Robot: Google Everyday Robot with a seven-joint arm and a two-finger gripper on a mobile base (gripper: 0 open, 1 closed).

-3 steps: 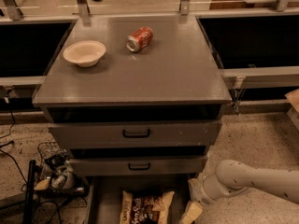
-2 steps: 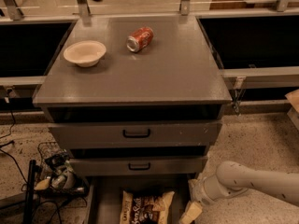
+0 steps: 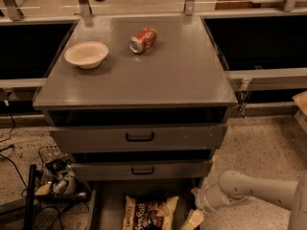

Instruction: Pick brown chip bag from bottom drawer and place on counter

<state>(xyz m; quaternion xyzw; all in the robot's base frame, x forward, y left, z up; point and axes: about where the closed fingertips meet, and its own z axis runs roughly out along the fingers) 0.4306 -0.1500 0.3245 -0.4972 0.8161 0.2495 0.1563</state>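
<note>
The brown chip bag [image 3: 147,213] lies flat in the open bottom drawer [image 3: 108,206] at the lower edge of the camera view, dark brown with white lettering and pale ends. The white arm reaches in from the lower right, and its gripper [image 3: 194,219] sits at the drawer's right side, just right of the bag and partly cut off by the frame edge. The counter [image 3: 158,75] is the grey top of the cabinet above.
A red soda can [image 3: 143,40] lies on its side at the back of the counter. A pale bowl [image 3: 86,54] stands at its left. Two upper drawers with black handles [image 3: 139,137] are nearly shut. Cables and a wire basket [image 3: 57,175] lie on the floor at left.
</note>
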